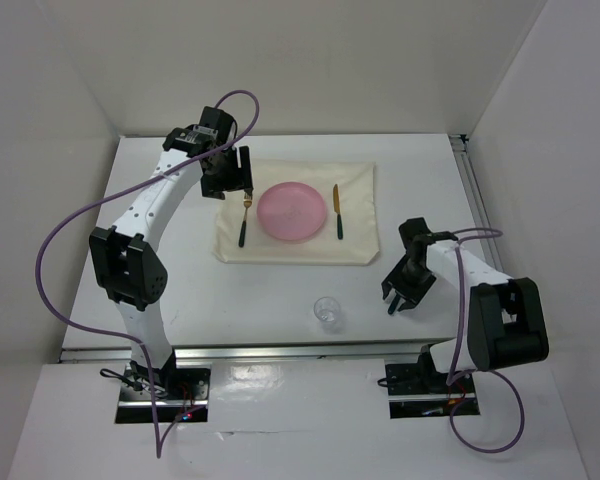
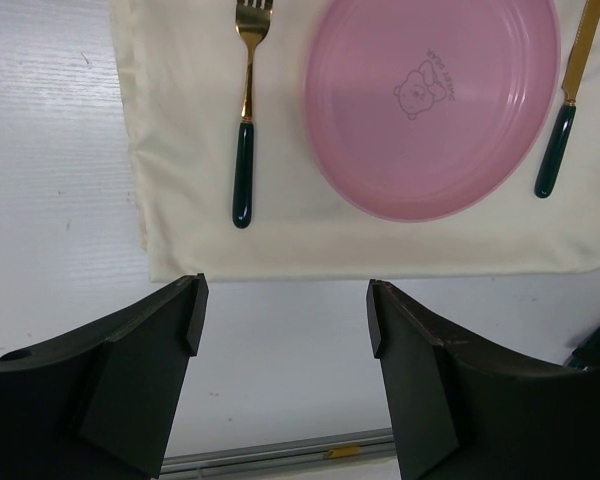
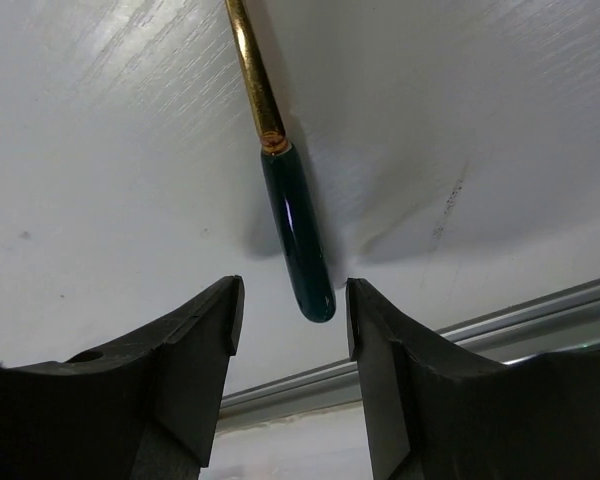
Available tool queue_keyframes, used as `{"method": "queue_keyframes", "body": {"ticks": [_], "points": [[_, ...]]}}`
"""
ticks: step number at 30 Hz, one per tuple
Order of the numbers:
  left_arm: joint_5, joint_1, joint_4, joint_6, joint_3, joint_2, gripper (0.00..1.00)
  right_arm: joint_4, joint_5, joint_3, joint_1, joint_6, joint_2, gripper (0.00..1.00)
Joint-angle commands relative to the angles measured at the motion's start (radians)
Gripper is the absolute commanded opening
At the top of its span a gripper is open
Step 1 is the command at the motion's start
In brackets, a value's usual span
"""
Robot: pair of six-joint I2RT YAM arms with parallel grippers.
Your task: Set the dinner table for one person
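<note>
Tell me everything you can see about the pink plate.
The pink plate is round and shallow and looks like glossy plastic, with a small bear print near its middle. It is empty and lies flat on the cream cloth, with a fork to its left and a knife to its right. Only the cloth clearly touches it.

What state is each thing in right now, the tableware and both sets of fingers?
Cloth: spread flat.
Pink plate: right side up, empty, on cloth.
Fork: lying flat on cloth.
Knife: lying flat on cloth.
Glass: upright on bare table.
Green-handled utensil: lying loose on table.
Left fingers: open, empty.
Right fingers: open, utensil's handle end between them, ungripped.
</note>
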Motion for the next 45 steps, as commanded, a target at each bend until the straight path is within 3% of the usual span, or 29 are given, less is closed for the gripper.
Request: {"method": "queue_keyframes", "body": {"ticks": [1, 5, 8, 12, 13, 15, 18, 26, 30, 34, 41, 45], "points": [[0.007, -0.001, 0.021, 0.016, -0.002, -0.01, 0.82, 0.052, 0.017, -0.035, -0.006, 0.028, 0.007, 0.57], [0.007, -0.001, 0.021, 0.016, -0.002, -0.001, 0.82, 0.127, -0.003, -0.054, -0.006, 0.01, 0.05, 0.56], [0.017, -0.001, 0.008, 0.006, 0.01, -0.001, 0.82, 0.168, -0.003, -0.054, -0.006, 0.01, 0.059, 0.49], [0.017, -0.001, -0.001, 0.006, 0.033, 0.01, 0.82, 0.155, 0.089, 0.029, 0.018, -0.024, 0.028, 0.22], [0.017, -0.001, -0.001, 0.006, 0.033, 0.01, 0.82, 0.155, 0.113, 0.079, 0.032, -0.042, 0.019, 0.09], [0.008, -0.001, -0.001, 0.006, 0.033, 0.01, 0.82, 0.141, 0.171, 0.145, 0.061, -0.102, 0.019, 0.0], [0.008, -0.001, -0.01, 0.006, 0.014, 0.01, 0.82, 0.12, 0.199, 0.303, 0.073, -0.208, 0.099, 0.0], [-0.003, -0.001, 0.031, 0.017, -0.123, -0.055, 0.82, 0.106, 0.04, 0.731, 0.092, -0.452, 0.459, 0.0], [-0.003, -0.001, 0.053, 0.017, -0.173, -0.078, 0.82, 0.059, -0.032, 0.883, 0.101, -0.5, 0.62, 0.0], [-0.003, -0.001, 0.062, 0.017, -0.203, -0.096, 0.83, 0.059, -0.045, 0.934, 0.112, -0.521, 0.697, 0.01], [-0.013, -0.001, 0.071, 0.008, -0.246, -0.127, 0.84, 0.082, -0.045, 0.922, 0.112, -0.521, 0.729, 0.22], [-0.013, -0.001, 0.082, -0.001, -0.264, -0.136, 0.84, 0.091, -0.054, 0.91, 0.112, -0.521, 0.72, 0.45]]}}
